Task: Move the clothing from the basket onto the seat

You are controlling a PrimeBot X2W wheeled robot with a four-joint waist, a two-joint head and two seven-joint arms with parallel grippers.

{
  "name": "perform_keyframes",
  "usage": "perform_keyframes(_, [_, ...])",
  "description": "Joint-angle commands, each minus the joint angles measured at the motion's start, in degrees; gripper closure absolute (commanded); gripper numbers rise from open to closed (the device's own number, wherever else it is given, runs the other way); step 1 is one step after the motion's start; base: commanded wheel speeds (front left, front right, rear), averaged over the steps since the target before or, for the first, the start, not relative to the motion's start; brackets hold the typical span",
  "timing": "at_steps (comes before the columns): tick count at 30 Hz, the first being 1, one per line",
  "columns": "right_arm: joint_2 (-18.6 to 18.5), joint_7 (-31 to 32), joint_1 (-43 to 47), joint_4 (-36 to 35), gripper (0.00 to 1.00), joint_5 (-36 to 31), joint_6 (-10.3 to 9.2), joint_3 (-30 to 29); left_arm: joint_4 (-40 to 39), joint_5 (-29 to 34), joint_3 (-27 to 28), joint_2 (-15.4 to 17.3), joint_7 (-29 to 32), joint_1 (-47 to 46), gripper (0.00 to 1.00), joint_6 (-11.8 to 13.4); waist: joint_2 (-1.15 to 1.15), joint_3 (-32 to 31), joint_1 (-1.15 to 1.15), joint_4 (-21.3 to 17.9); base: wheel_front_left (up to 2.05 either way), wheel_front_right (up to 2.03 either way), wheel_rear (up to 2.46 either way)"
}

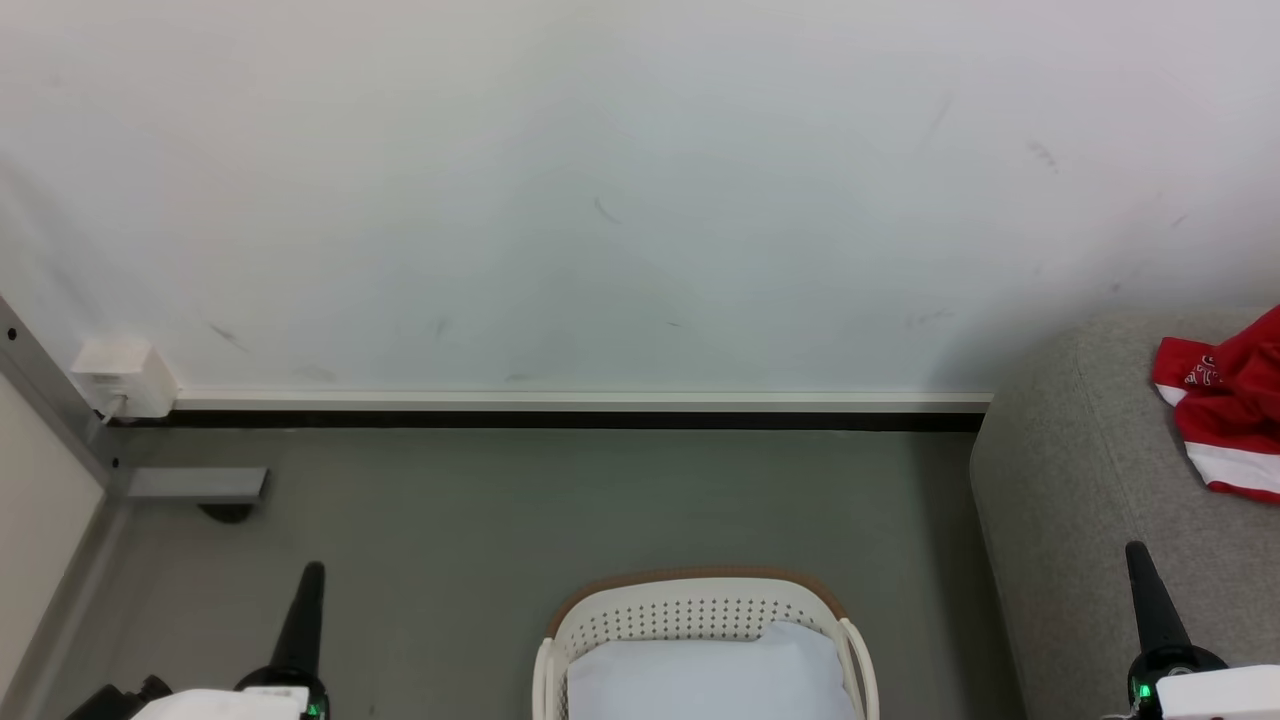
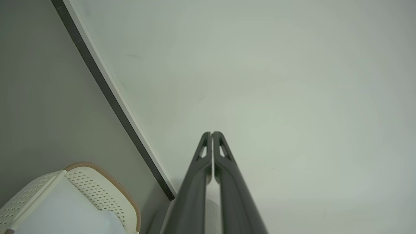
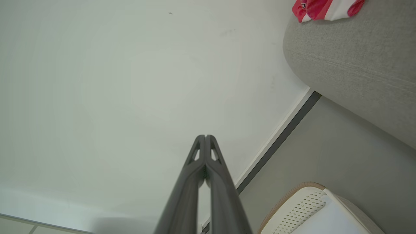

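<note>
The clothing [image 1: 1232,415], a red jersey with white stripes, lies crumpled on the light-grey seat [image 1: 1080,470] at the right edge; the right wrist view has the clothing [image 3: 325,8] at its top, on the seat [image 3: 354,61]. The cream basket [image 1: 700,615] with a brown rim stands on the floor at bottom centre and holds a pale bluish-white cloth [image 1: 705,680]. My left gripper [image 1: 312,570] stays shut and empty at lower left, apart from the basket [image 2: 97,188]. At lower right, over the seat's front, my right gripper [image 1: 1135,550] is shut and empty too. Each pair of fingers points at the wall.
A white wall [image 1: 600,200] with a dark skirting strip [image 1: 580,420] runs behind the grey floor [image 1: 560,500]. A white box [image 1: 125,378] and a grey metal bracket [image 1: 195,485] sit at the left, beside a panel edge. The basket [image 3: 305,211] is low in the right wrist view.
</note>
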Motion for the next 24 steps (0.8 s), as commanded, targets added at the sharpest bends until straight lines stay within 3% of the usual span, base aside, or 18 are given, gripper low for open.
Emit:
perform_keyframes(1, [-0.1,0.3,-1.1,-0.1,1.00,1.5,-0.09,-0.5,-0.2,-1.6,0.4,0.3,0.3,-1.2,1.00,-0.3,0.00,0.0,0.00,0.0,0.00,0.00,0.00])
perform_keyframes(24, [0.8,3.3,-1.6,0.1,1.00,10.7,-0.12,-2.4,0.1,-11.6,0.7,0.3,3.2,-2.2,1.00,-0.8,0.00,0.3,0.00,0.6,0.00,0.00,0.00])
